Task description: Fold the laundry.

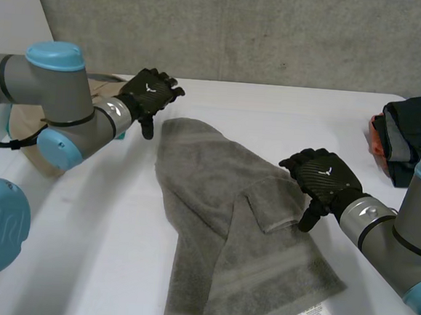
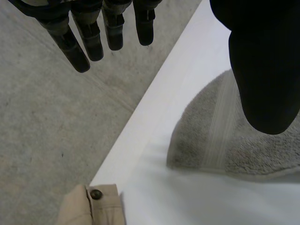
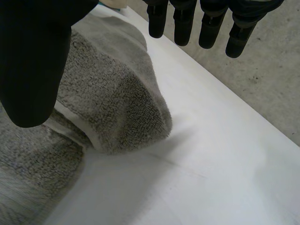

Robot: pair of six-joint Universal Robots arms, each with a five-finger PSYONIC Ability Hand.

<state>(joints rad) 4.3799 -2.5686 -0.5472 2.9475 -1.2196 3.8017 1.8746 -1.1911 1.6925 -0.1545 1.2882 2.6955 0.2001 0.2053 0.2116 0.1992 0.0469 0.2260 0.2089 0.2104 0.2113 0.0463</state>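
Both splayed, empty: left hand, right hand.

head: from behind and between the arms, high, looking down over the table toward the wall | left wrist: close, along the left hand, at the table's far edge | right wrist: close, along the right hand, at the towel | shared by all: towel, table

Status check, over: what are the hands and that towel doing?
Grey towel lying rumpled, unheld. Left hand open at its far corner. Right hand open at its folded flap. Dark clothes pile aside.
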